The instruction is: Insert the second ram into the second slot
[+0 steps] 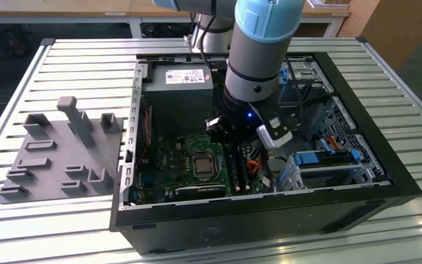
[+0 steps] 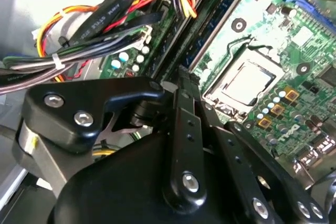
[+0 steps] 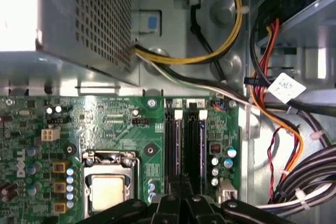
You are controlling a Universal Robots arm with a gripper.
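Arm: down inside the open computer case point(image 1: 387, 165), which lies on the slatted worktop point(image 1: 86, 60); the hand point(image 1: 234, 132) sits low over the motherboard point(image 1: 174, 165), toward the case's middle.

Hand: its black linkage fills the near part of both wrist views, fingers point(image 3: 178, 203) drawn close together right above the memory slots point(image 3: 184, 140). Whether there is anything between them I cannot tell for sure — the tips are hidden behind the linkage.

Second ram: I can't pick out a separate blue stick. In the first wrist view the slot bank beside the processor socket point(image 3: 107, 190) shows dark strips with white latches point(image 3: 178, 114) at the far end; whether a stick is seated there is not clear.

Progress: judging by the hand pressed right at the slots, we're at the insertion itself, at or very near seating. Not confirmed done.

Grey holder tray point(image 1: 57, 154): on the worktop toward the exterior view's left, its stands look bare.

Exterior view adds: the whole layout, with case, tray, and arm plunging in.

First wrist view adds: straight look along the slots, the power supply point(image 3: 84, 19) and cable bundle point(image 3: 294, 145).

Second wrist view adds: slanted close look at the hand's point(image 2: 181, 108) linkage meeting the slot line, wires point(image 2: 105, 19) just beside.
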